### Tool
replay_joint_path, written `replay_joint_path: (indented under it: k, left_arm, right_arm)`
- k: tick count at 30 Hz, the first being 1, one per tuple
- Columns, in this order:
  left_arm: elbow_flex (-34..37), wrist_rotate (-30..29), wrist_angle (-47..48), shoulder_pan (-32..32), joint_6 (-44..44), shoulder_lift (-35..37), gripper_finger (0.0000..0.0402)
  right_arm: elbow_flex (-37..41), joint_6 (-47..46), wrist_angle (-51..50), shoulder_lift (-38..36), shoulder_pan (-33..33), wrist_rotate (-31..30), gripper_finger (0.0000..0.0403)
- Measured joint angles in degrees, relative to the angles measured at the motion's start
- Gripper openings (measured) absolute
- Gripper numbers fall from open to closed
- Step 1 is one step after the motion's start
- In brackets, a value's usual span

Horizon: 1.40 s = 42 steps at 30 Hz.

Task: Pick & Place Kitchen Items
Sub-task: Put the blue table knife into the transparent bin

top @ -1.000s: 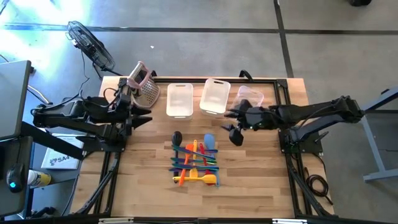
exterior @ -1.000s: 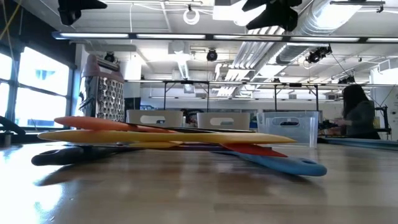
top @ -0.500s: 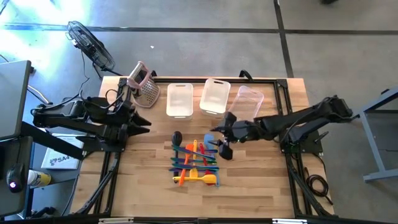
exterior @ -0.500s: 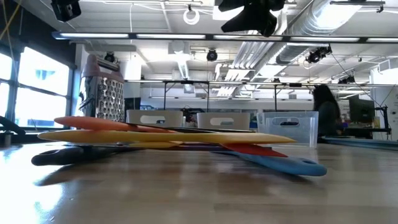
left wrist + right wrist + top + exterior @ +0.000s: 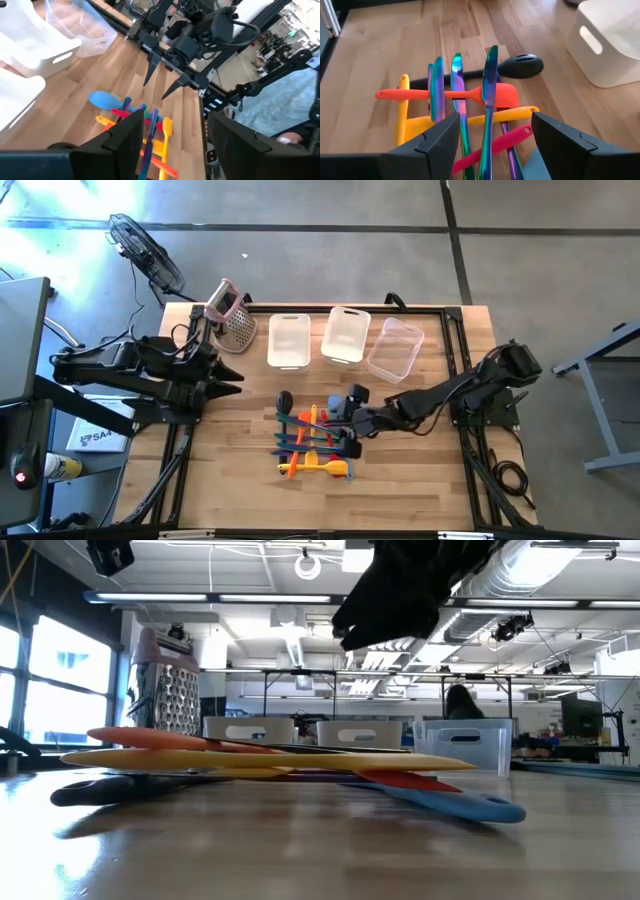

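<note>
Utensils: I see the pile of utensils (image 5: pixel 313 442) in the middle of the table (image 5: pixel 240 480), nearer the front edge than the bins.
Pile detail: in my right wrist view an orange spatula (image 5: pixel 470 94) lies crosswise under three iridescent knives (image 5: pixel 459 102); a dark slotted spoon (image 5: pixel 520 65) sits at the far end, with yellow (image 5: pixel 410 125) and red (image 5: pixel 495 145) handles beneath.
Right gripper: my right gripper (image 5: pixel 350 435) hangs just above the right side of the pile, fingers (image 5: pixel 440 142) spread wide, nothing between them.
Left gripper: my left gripper (image 5: pixel 232 376) waits at the left side of the table, well apart from the pile, fingers (image 5: pixel 125 137) parted and empty.
Bins: two white bins (image 5: pixel 288 340) and one clear bin (image 5: pixel 395 348) sit in a row along the far side.
Grater: the box grater (image 5: pixel 234 320) with its pink handle stands at the far left, beside the row.
Low view: the blue spatula (image 5: pixel 470 806) is nearest the camera, touching the tabletop; my right arm's dark bulk hangs over the pile.
Background: I can make out a person (image 5: pixel 462 705) in the room behind.
</note>
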State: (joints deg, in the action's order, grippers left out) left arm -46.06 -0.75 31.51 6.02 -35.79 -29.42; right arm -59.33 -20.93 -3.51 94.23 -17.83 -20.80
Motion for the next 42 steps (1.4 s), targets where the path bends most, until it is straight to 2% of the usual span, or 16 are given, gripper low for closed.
replay_joint_path:
  k: [9, 22, 30, 42]
  left_arm:
    - [0.0, 1.55, 3.65, 0.0, -0.02, -1.78, 0.0216]
    - [0.0, 3.48, 4.77, 0.0, -0.03, -1.87, 0.0216]
    - [0.0, 3.93, 5.52, -0.01, -0.04, -1.82, 0.0216]
    - [0.0, 4.43, 5.98, 0.0, -0.68, -1.87, 0.0216]
  right_arm:
    - [0.0, 7.08, 4.55, 3.58, 1.1, 1.17, 0.024]
    - [-2.45, 9.46, 5.42, 7.81, 1.49, 1.35, 0.024]
    - [-10.22, 13.88, -0.36, 15.29, 1.93, 3.41, 0.024]
    - [-10.5, 14.81, -9.96, 15.06, 1.84, 4.24, 0.024]
